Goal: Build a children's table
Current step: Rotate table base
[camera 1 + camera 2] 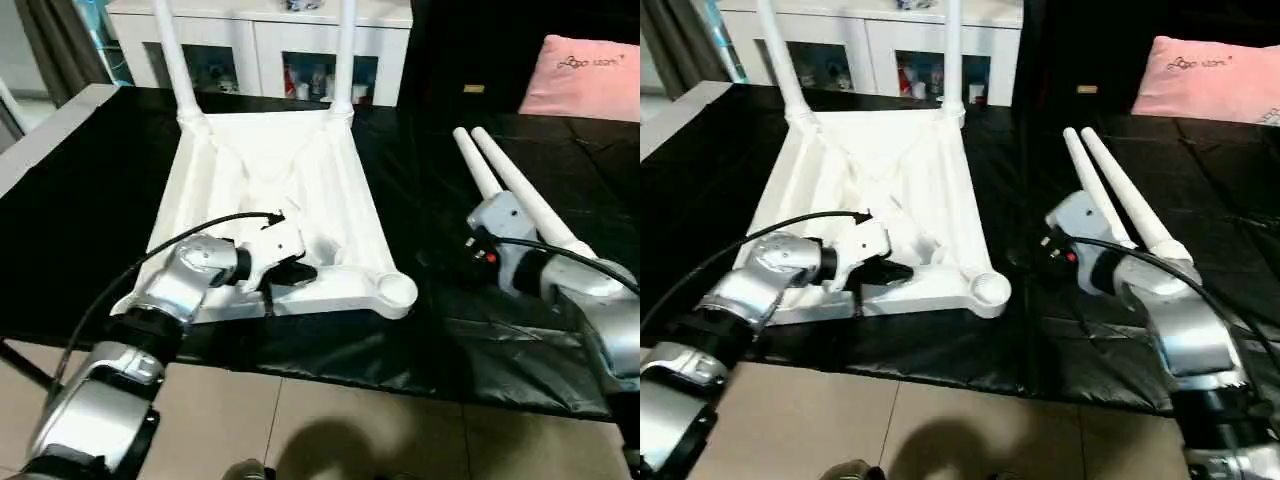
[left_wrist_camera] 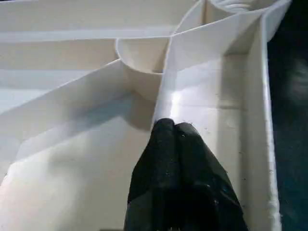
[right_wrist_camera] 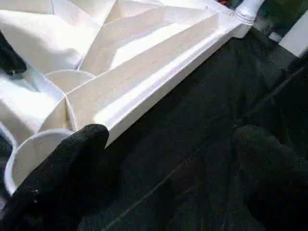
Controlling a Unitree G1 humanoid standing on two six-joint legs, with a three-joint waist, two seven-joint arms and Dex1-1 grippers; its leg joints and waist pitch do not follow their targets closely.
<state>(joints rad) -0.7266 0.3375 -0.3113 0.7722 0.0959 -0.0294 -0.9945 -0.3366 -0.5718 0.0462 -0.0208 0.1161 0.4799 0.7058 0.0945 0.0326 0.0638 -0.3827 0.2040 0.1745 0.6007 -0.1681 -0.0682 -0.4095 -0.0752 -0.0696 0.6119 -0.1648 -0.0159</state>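
tabletop (image 1: 300,180): white | cloth (image 1: 90,200): black | pillow (image 1: 585,75): pink

Both eye views look forward and down from head height at the white ribbed plastic tabletop (image 1: 270,190). Each wrist view sits close over that tabletop's ribs, the right one beside its corner socket.

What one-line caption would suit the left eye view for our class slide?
Upturned tabletop with two legs fitted and two loose legs; shut left gripper rests inside it.

Home room; glass-door cabinet (image 1: 262,50) of knick-knacks; pink pillow (image 1: 584,78)
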